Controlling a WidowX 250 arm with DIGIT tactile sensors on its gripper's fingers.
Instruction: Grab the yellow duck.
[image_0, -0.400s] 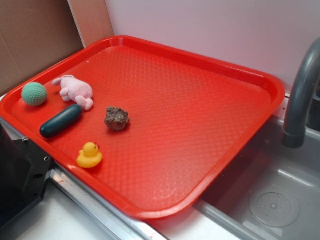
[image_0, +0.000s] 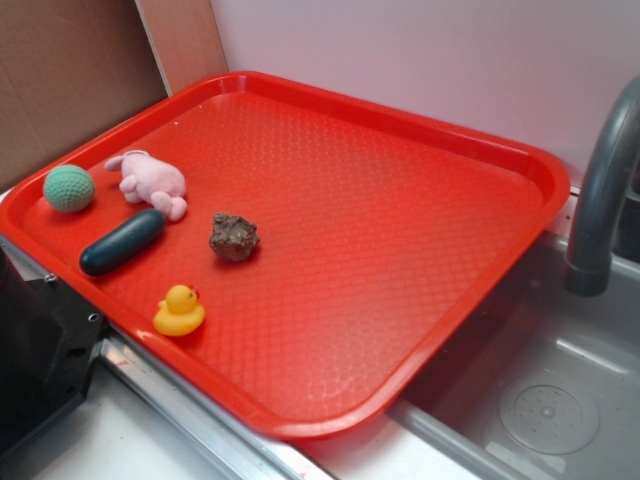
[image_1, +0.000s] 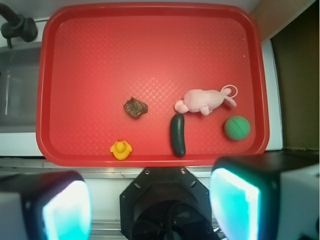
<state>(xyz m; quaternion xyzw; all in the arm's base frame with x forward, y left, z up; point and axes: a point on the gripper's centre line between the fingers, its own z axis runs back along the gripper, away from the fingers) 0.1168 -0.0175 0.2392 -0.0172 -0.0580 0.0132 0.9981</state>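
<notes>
Red textured plastic fills most of both views: a large tray (image_0: 420, 200) with a raised rim, sitting beside a grey sink (image_0: 540, 390) and a dark grey tap (image_0: 600, 200). Five small things lie on the tray, all gathered toward one end.

The yellow duck (image_0: 179, 310) stands upright near the tray's front rim, apart from everything else; in the wrist view it (image_1: 121, 149) sits just inside the near edge, left of centre, with its orange beak only faintly visible. Nothing touches it.

A lumpy brown rock (image_0: 234, 237) lies further in, well clear of the duck. A dark green pickle-shaped toy (image_0: 122, 241) lies on its side nearby — one end points up toward a pink plush toy (image_0: 150, 182), almost touching it. A green knitted ball (image_0: 69, 188) rests beside the plush, close to the tray's rim.

The gripper (image_1: 150, 205) hangs high above the near edge of the tray, well away from every object. From the wrist camera its two fingers (image_1: 235, 205) show as blurred pale blocks at the lower left and lower right, set wide apart with nothing between them — the claw is released and empty. In the exterior view only a black part of the robot (image_0: 40, 350) shows at the lower left corner.
</notes>
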